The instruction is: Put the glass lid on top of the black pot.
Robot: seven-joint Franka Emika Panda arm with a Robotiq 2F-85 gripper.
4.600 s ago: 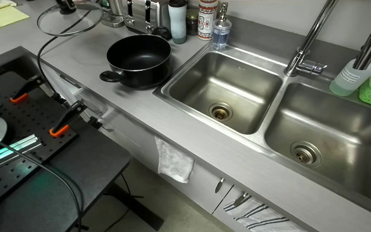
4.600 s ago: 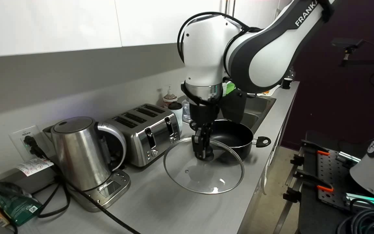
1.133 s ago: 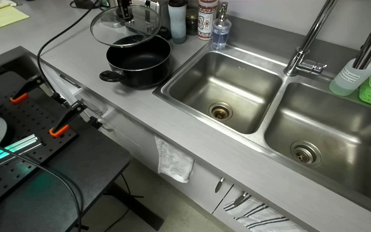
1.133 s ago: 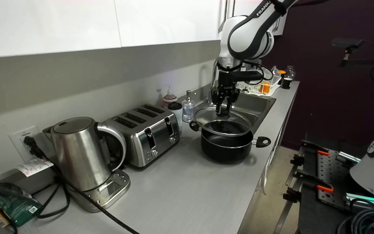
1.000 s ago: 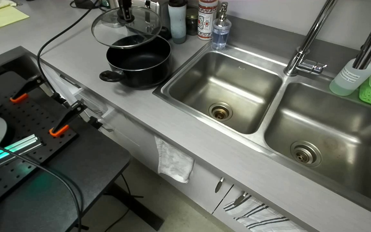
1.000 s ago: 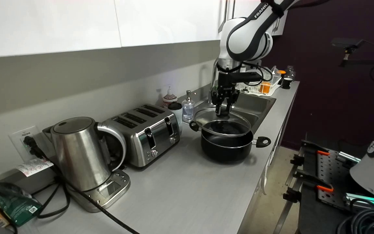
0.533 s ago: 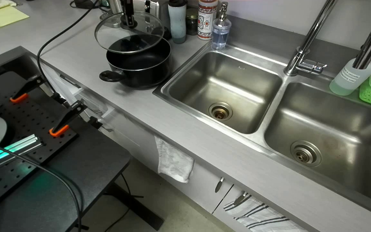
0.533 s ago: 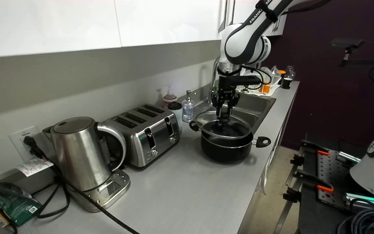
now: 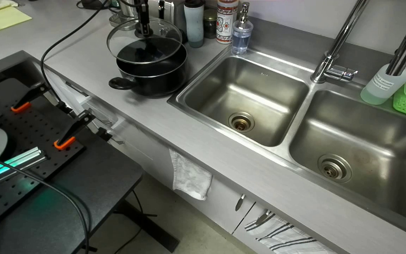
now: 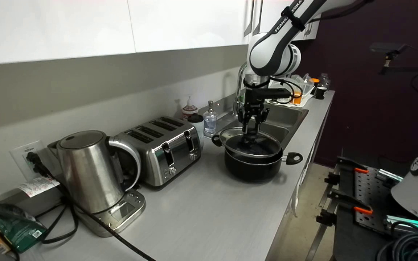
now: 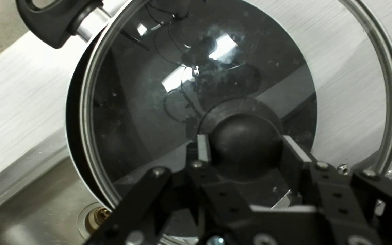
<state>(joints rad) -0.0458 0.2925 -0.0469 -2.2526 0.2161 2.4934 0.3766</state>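
Observation:
My gripper (image 11: 245,146) is shut on the dark knob of the glass lid (image 11: 168,119), one finger on each side of it. In both exterior views the lid (image 9: 144,51) hangs over the black pot (image 10: 251,172), with a gap between its rim and the pot's front rim. It sits off centre: in the wrist view the lid reaches past the pot at the right, while a strip of the pot's dark inside (image 11: 74,136) shows at the left. The pot stands on the counter, its side handle (image 9: 122,83) toward the front edge.
Beside the pot is the steel sink (image 9: 247,102). A toaster (image 10: 162,148) and a kettle (image 10: 85,170) stand along the wall. A travel cup (image 9: 195,26) and a soap dispenser (image 9: 242,35) are close behind the pot. The faucet (image 9: 333,53) rises behind the basins.
Several seconds ago the lid hung beside the pot, on the kettle's side; it has since come over the pot. In the last second it sinks lower, shifting slightly toward the sink, still held by the knob.

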